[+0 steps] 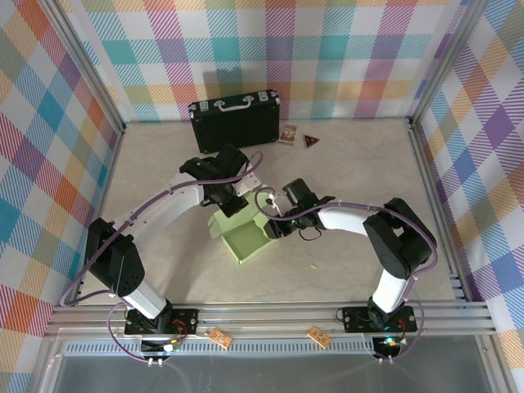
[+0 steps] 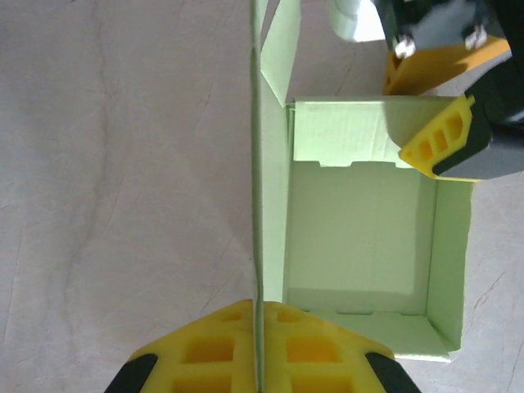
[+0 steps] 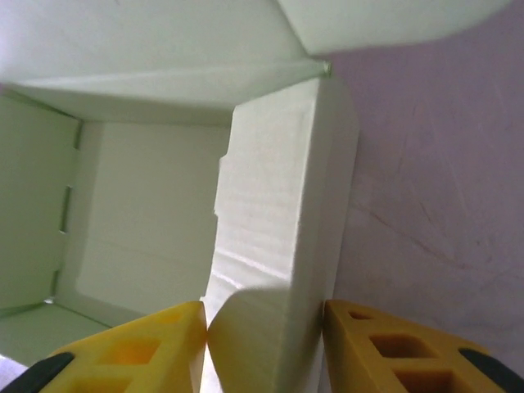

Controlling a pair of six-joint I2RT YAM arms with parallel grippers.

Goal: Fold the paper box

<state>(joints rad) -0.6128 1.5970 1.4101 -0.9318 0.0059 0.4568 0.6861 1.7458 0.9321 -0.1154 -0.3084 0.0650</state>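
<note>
Box [image 1: 246,243] sits at the middle of the desk [image 1: 360,172], tray open upward; left end effector [image 2: 258,315] pinches its upright flap, right end effector [image 3: 264,319] is open around a side wall

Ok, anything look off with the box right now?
Nothing torn or spilled. The paper box is half-formed; the left claw pinches its upright flap, and the right claw is open around a side wall whose folded-over layer bulges instead of lying flat.

A robotics lab test cell: aluminium frame rails [image 1: 270,315] and plaid backdrop walls [image 1: 270,49] enclose a beige table [image 1: 360,180].
</note>
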